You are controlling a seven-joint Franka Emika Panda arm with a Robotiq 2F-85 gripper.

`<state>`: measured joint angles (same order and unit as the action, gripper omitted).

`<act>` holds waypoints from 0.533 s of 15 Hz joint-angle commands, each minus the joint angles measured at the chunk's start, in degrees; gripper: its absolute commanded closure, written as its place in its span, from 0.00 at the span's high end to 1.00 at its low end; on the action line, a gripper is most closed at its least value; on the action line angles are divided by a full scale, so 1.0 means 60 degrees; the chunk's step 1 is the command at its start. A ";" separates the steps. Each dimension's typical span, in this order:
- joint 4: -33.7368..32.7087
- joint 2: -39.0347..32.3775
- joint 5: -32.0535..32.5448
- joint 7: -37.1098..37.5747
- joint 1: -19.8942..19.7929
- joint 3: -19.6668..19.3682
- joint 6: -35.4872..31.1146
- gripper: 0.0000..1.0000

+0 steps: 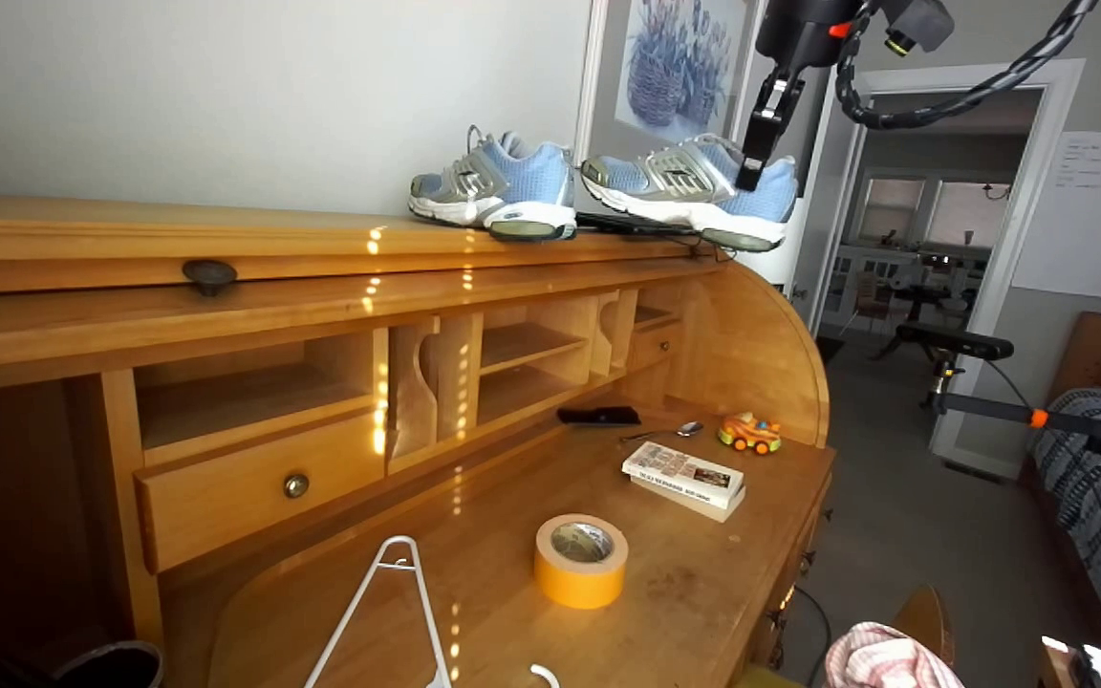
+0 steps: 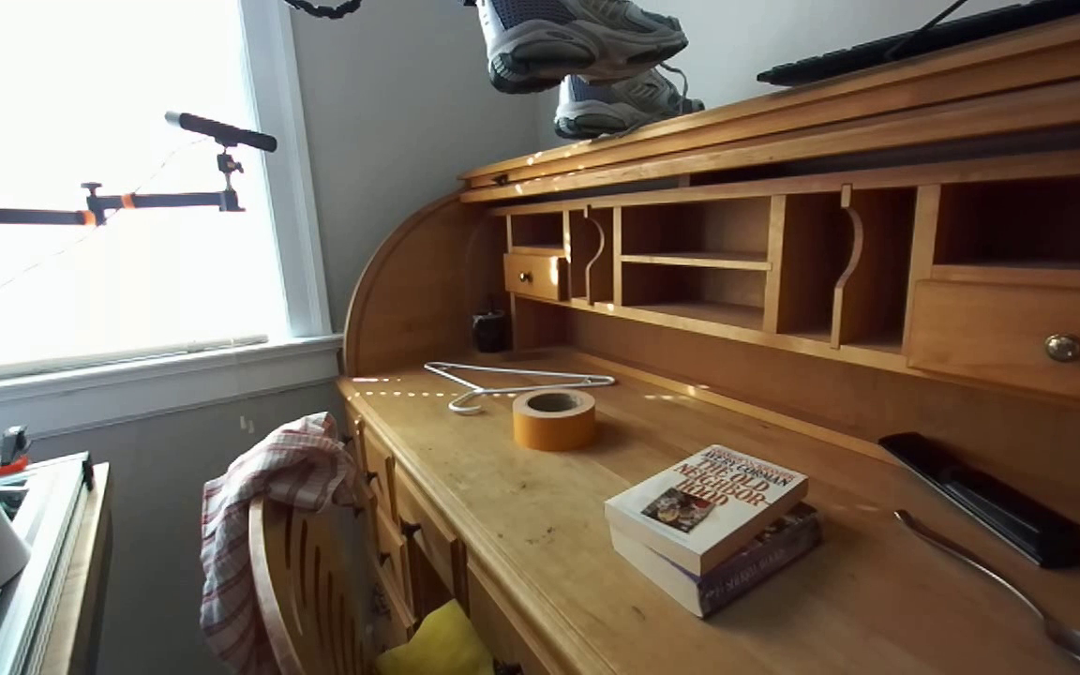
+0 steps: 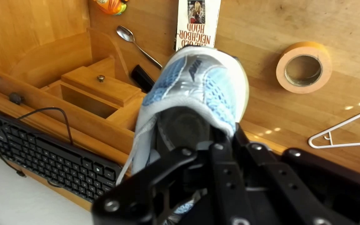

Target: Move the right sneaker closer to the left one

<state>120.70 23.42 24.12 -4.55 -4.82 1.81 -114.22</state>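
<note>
As I'm watching, the right sneaker point(image 1: 689, 187) is showing blue mesh, silvery panels and a white sole. Above the counter point(image 1: 226, 216), near the left one point(image 1: 505, 186), the nearly closed end effector point(image 1: 751, 178) is holding it.

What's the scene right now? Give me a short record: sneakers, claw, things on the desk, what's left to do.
Right sneaker: in the air, gripped at the collar
Claw: shut on that collar
Left sneaker: standing on the desk top
Keyboard: also on the desk top
Work surface: yellow tape roll, white hanger, two stacked books, spoon, toy car
Gap: hard to judge from these angles
Remaining: probably setting the pair down close together
</note>
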 commanded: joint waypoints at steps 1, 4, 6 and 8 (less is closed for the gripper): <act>-0.0194 -0.0111 0.0022 0.0027 0.0126 -0.0092 0.0097 0.02; -0.0681 -0.0404 -0.0077 -0.0182 0.0180 -0.0113 0.0203 0.02; -0.0981 -0.0610 -0.0098 -0.0251 0.0210 -0.0106 0.0229 0.02; -0.1313 -0.0820 -0.0177 -0.0334 0.0250 -0.0132 0.0262 0.02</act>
<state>117.15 20.87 23.87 -5.18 -4.30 1.78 -114.22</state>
